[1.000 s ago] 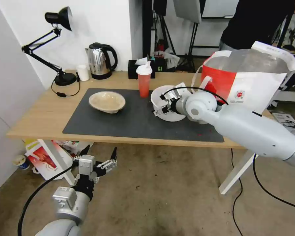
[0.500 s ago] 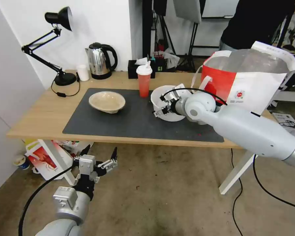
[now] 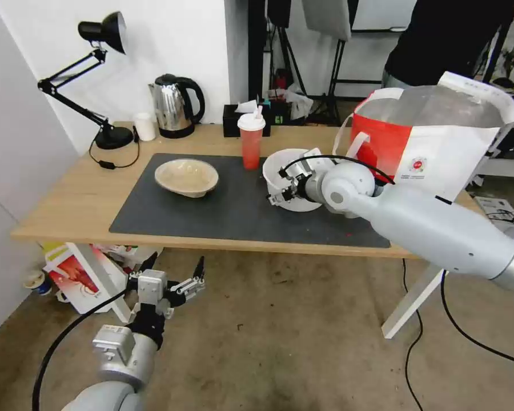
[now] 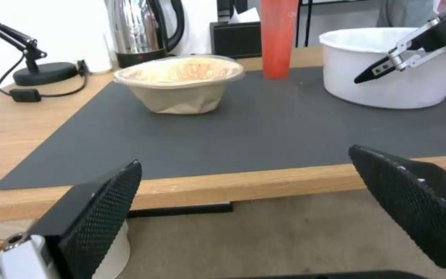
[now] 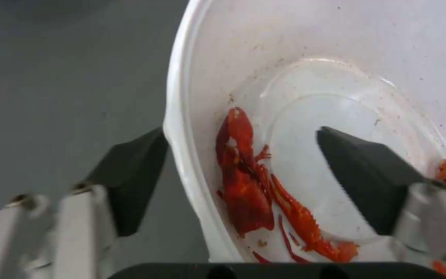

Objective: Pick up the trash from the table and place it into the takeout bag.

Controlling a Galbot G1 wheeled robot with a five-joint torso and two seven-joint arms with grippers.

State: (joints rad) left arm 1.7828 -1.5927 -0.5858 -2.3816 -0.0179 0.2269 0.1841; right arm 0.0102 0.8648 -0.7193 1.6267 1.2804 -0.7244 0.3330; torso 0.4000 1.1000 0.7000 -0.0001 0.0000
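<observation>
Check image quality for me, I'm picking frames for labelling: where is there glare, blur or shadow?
Head view: even light, a bright reflection on the steel kettle, soft shadow under the table. Left wrist view: the left gripper fingers are blurred up close. Right wrist view: the white bowl is soft, the right gripper fingers dark.

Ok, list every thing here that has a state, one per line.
white bowl: upright on the mat, red scrap inside, rim between the right fingers.
right gripper: open, straddling the rim.
left gripper: open, below the table's edge.
red cup: upright, lid on.
beige bowl: upright.
takeout bag: standing, mouth open.
</observation>
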